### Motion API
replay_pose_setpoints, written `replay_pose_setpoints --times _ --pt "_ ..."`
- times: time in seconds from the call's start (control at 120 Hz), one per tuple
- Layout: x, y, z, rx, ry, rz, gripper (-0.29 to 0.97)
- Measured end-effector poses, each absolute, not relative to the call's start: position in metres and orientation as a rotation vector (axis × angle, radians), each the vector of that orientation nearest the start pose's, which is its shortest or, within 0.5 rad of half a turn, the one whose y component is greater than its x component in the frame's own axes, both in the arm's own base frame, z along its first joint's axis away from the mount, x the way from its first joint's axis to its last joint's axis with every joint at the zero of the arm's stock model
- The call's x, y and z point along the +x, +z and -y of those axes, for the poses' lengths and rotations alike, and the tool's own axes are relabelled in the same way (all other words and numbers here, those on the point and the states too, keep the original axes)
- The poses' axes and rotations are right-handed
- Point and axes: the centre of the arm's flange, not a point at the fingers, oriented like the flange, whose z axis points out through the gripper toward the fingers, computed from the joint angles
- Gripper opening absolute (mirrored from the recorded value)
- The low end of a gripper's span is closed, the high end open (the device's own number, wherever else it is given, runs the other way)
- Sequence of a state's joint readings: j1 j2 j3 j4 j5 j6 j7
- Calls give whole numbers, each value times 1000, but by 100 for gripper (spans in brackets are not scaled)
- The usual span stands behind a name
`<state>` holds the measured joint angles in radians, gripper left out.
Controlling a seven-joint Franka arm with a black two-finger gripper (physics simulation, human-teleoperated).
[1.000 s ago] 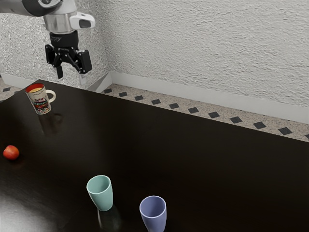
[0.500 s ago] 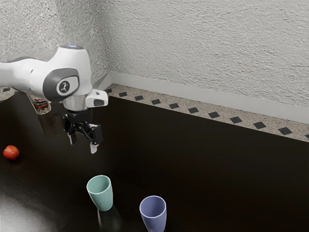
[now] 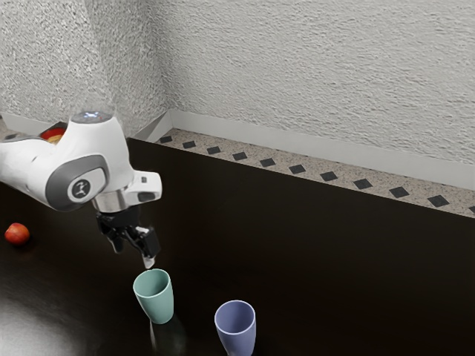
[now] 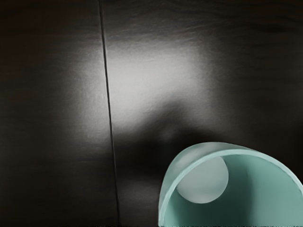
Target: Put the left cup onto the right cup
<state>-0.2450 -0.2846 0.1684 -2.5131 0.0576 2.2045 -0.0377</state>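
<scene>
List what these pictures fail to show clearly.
Purple cup: its base is cut off by the exterior view's lower edge.
Green cup: the wrist view's lower edge cuts off its near side and outer wall.
Orange-red sliver: the arm hides the rest, so what it is cannot be told.
Small red thing, exterior view: too small to identify.

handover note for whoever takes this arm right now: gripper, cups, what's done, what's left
Gripper: open, empty, hovering just above the rim of the teal cup.
Teal cup and purple cup: both upright on the dark table, apart, purple toward the exterior view's right.
Done: nothing grasped yet.
Left: grasp the teal cup, lift it, set it onto the purple cup.
</scene>
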Motion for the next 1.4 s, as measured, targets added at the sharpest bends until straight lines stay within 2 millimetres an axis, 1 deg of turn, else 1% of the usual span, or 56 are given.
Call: replay_pose_setpoints --times 0.075,0.233,0.425,0.867,0.908,1.042,1.117,1.208,1.333,1.4 --pt "427 373 29 -3141 45 -105 68" --pt "429 366 28 -3141 36 -80 68" --pt "431 342 29 -3130 84 -57 68" --pt "434 300 29 -3112 154 -23 68" --pt "435 299 29 -3112 150 -18 61" --pt "439 303 30 -3110 126 -26 26" --pt "440 303 31 -3109 119 -26 13" --pt "440 304 32 -3107 117 -24 3" --pt "441 304 33 -3106 114 -23 -3" --pt "447 313 41 -3107 89 -44 -6"
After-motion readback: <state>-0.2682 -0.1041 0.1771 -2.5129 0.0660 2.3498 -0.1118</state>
